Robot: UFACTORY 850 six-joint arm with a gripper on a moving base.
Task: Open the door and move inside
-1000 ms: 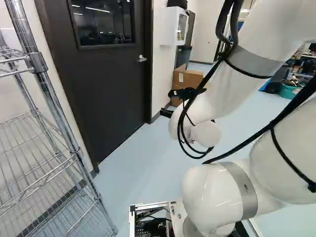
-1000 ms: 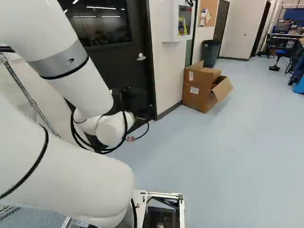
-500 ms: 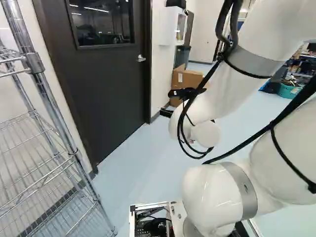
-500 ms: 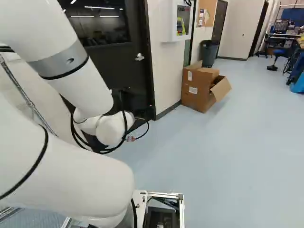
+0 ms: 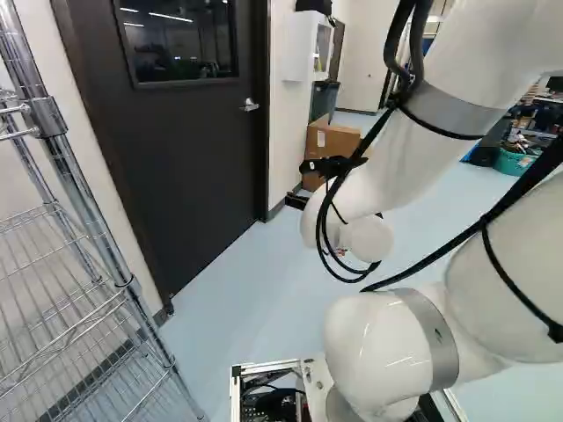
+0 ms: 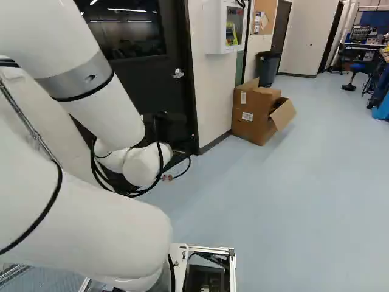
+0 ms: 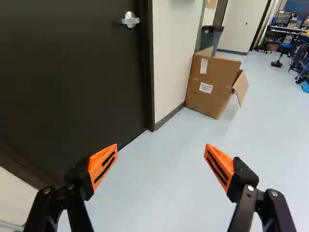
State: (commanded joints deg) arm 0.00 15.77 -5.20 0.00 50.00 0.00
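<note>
At the left of the left base view stands the dark door (image 5: pixel 189 149), closed in its frame, with a window and a silver lever handle (image 5: pixel 250 105). My gripper (image 5: pixel 296 201) shows there only as a black part beyond the arm's wrist, before the wall foot right of the door. In the wrist view the gripper (image 7: pixel 161 146) is open, its orange pads wide apart with only floor between them. The door (image 7: pixel 72 82) and its handle (image 7: pixel 130 20) lie ahead of the fingers, the handle well beyond them and touched by neither.
A wire shelf (image 5: pixel 75 149) stands close at the left of the left base view. Right of the door are a white wall cabinet (image 6: pixel 226 27), an open cardboard box (image 6: pixel 255 112) against the wall and a dark bin (image 6: pixel 267 67). Pale blue floor (image 6: pixel 292 201) stretches beside the arm.
The base has moved a little: shelf, door and handle have shifted slightly left in the left base view. The arm holds its pose against its lowest joint.
</note>
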